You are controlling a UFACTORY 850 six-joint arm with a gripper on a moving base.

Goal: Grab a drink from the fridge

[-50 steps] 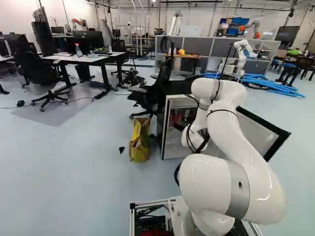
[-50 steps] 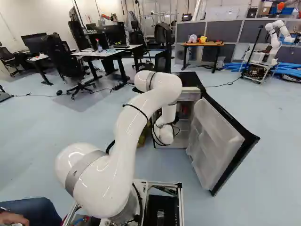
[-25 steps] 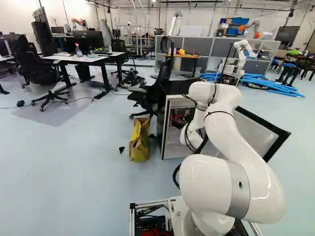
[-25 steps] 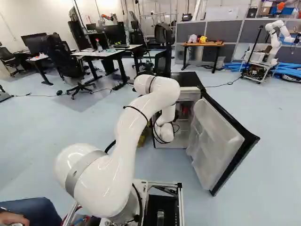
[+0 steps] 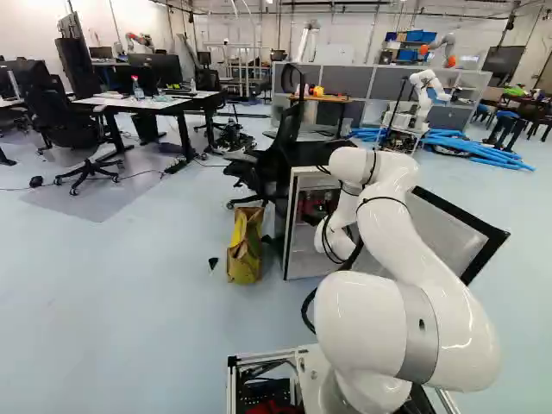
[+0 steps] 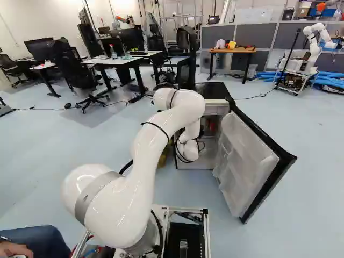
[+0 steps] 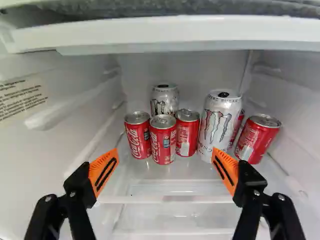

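Drink cans in the fridge are faced by the wide-spread end effector, approach seemingly in hand; one must next be reached and straddled.

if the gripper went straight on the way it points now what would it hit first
Probably the foremost red can, which stands ahead of the open gripper; one finger might meet the large silver can about as soon, as depth is unclear.
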